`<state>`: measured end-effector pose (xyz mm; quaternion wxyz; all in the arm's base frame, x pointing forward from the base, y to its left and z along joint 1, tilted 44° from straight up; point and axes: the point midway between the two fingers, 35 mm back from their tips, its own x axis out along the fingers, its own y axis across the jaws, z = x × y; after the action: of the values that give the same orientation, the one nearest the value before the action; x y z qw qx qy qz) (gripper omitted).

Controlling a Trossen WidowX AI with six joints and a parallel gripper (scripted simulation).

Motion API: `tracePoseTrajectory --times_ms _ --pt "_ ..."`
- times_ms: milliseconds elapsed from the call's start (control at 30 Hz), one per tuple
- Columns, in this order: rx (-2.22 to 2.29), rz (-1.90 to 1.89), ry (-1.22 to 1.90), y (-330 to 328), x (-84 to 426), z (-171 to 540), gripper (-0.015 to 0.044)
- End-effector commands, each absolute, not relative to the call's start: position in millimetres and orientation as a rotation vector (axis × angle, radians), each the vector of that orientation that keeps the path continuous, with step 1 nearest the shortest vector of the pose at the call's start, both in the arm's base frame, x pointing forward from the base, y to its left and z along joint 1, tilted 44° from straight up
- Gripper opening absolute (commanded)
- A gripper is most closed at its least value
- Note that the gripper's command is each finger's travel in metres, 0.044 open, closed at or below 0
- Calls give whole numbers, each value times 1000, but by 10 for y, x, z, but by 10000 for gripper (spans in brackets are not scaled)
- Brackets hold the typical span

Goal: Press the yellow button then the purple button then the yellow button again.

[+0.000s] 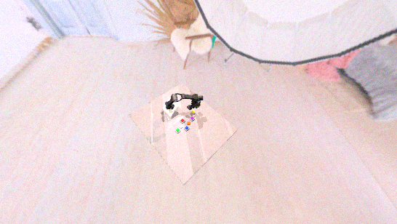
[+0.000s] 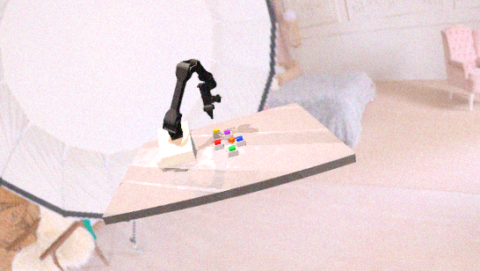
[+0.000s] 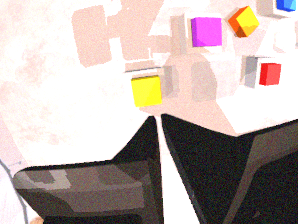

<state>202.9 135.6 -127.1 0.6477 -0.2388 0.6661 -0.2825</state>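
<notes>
The yellow button [image 1: 193, 112] [image 2: 216, 131] [image 3: 146, 91] stands on the table, its cap raised above its pale base. The purple button [image 1: 192, 118] [image 2: 227, 132] [image 3: 206, 32] is beside it, up and to the right in the wrist view, its cap also raised. My gripper [image 1: 189, 108] [image 2: 212, 117] [image 3: 157, 120] is shut with nothing between its fingertips. It hangs above the table, clear of the buttons. In the wrist view its tips appear just below the yellow cap and a little to its right.
A red button [image 1: 182, 120] [image 2: 217, 142] [image 3: 270, 74], a blue button [image 1: 187, 128] [image 2: 239, 138] [image 3: 286, 4] and a green button [image 1: 177, 130] [image 2: 232, 149] stand nearby. A small orange block [image 1: 188, 123] [image 2: 231, 140] [image 3: 243, 22] lies between the purple, red and blue buttons.
</notes>
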Motion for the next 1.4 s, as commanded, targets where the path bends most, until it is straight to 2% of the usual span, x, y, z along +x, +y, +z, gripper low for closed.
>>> tracePoseTrajectory --times_ms 0,100,300,533,700,1367 --pt "-528 -638 1510 1476 2044 -1146 20" --pt "-527 -636 1510 1422 2118 -1090 20" --pt "-532 -643 1506 862 2615 -620 20" --pt "-532 -643 1506 819 2629 -632 20" --pt "-534 -646 1505 415 2601 -1054 20" --pt "-535 -646 1505 233 2593 -1246 20"
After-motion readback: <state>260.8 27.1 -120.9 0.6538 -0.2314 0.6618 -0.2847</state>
